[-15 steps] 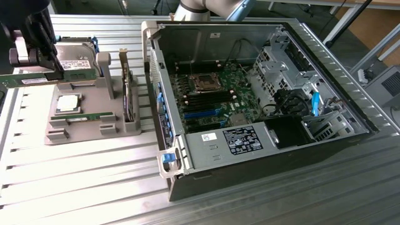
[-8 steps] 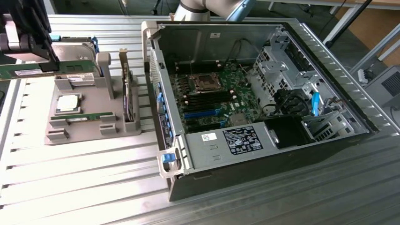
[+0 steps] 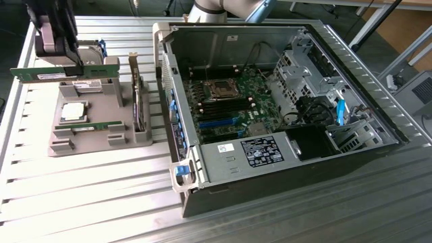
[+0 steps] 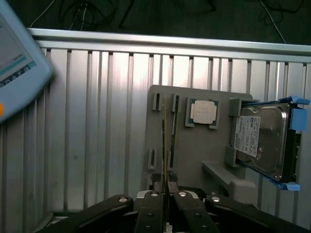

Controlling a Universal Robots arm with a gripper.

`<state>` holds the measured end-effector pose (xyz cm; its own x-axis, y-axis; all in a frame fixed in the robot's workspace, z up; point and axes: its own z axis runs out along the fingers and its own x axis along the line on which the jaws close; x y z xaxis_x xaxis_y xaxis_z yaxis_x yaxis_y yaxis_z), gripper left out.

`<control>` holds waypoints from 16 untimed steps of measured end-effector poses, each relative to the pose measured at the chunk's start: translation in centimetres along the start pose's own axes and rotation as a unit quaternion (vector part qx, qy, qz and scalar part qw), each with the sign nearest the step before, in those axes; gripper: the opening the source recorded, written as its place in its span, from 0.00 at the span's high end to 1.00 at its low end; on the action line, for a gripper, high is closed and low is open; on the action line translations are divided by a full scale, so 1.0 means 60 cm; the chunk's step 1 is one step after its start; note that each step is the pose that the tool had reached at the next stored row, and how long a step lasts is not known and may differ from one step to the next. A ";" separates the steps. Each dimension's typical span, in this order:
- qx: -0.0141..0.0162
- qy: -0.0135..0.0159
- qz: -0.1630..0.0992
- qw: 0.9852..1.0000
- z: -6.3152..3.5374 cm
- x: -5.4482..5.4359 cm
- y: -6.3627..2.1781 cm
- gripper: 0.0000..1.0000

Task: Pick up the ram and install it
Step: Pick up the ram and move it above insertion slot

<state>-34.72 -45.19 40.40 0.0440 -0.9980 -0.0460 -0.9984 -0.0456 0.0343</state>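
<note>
**A:** In the exterior view, where was the ram?

**B:** The ram (image 3: 37,74) hung in the air above the grey holder (image 3: 101,139), at the exterior view's left. The gripper (image 3: 73,68) came down on it from above. The fingers were closed flat on its two faces, near the middle of its length.

**A:** And which way did it lie?

**B:** It lay level, standing on edge. Its long axis ran from the exterior view's left to its right. One end pointed toward the open computer case (image 3: 223,45), which stood well apart on that right side. Its twin stick (image 3: 88,127) lay in the holder below, roughly parallel to it (and easy to mistake for it).

**A:** What did the wrist view show?

**B:** The ram (image 4: 166,145) appeared edge-on, as a thin line running straight out from between the fingers (image 4: 182,196). The gripper (image 4: 166,187) had no visible gap beyond the stick's own thickness. The holder (image 4: 194,160) lay beneath, with the hard drive (image 4: 262,141) at one side.

**A:** How far along was the job?

**B:** I would say the pick-up was done and the installing was not. The circuit board (image 3: 223,109) inside the case was well away from the stick.
</note>
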 end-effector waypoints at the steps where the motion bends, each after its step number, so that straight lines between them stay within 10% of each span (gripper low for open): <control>1: -0.003 0.000 0.000 1.000 0.000 0.000 -0.008 0.87; 6: -0.010 0.000 0.000 1.000 -0.001 0.001 -0.027 0.87; 16: -0.010 0.000 0.000 1.000 -0.002 0.002 -0.053 0.87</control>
<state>-31.52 -45.19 40.40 0.0445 -0.9980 -0.0452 -0.9975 -0.0469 0.0537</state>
